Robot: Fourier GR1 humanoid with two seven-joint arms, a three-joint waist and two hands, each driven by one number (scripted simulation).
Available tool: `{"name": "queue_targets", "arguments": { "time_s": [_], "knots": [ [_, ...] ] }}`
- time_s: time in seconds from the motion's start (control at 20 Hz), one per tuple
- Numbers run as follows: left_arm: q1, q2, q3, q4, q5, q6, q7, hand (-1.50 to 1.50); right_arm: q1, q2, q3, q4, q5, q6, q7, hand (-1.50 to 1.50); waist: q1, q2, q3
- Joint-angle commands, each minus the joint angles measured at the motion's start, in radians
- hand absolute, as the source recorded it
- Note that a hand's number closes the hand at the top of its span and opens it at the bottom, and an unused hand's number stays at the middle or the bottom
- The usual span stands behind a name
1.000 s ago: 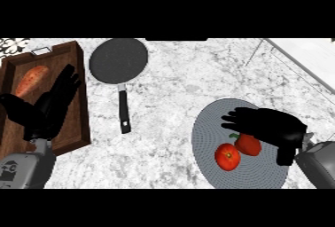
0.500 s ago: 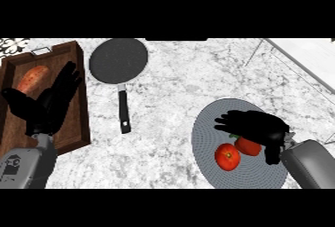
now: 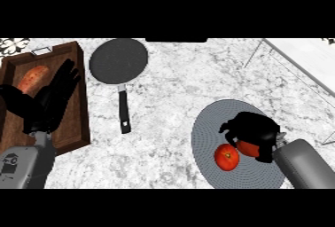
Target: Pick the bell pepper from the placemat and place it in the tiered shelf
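On the counter: we've got a white-and-grey marbled stone top (image 3: 170, 88), viewed from steeply above.
Placemat: our round grey woven placemat (image 3: 209, 133) sits at the right side of the counter.
Tomato: on that mat there's a red, roundish tomato (image 3: 226, 157), lying in plain sight just beside our right hand.
Second red thing: another red piece (image 3: 247, 148) peeks out from under our fingers, touching the tomato; it's the bell pepper.
Right hand: our black right hand (image 3: 254, 131) is down over the mat, fingers curled round that second red piece.
Left hand: our black left hand (image 3: 52, 99) rests open, fingers straight, over the tray.
Tray: a brown wooden tray with a metal handle (image 3: 72, 133), orange oblong vegetable (image 3: 33, 79) lying in it.
Pan: a dark round frying pan with a black handle (image 3: 118, 60), between tray and mat.
Shelf: a white wire-legged tiered shelf (image 3: 301, 57) at the far right, well apart from the pepper.
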Motion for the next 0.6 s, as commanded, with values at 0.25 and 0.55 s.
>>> {"name": "queue_targets", "arguments": {
  "time_s": [0.25,0.55],
  "knots": [
    [0.038,-0.001,0.025,-0.004,-0.006,0.0,-0.01,0.0,0.199,0.156,-0.032,-0.183,0.01,0.011,0.25,1.5,-0.033,-0.001,0.008],
    [0.054,0.019,0.048,-0.027,-0.005,0.008,-0.001,0.0,0.449,0.309,-0.037,-0.385,0.027,0.011,0.508,1.5,-0.072,-0.011,0.008]
  ]
}}
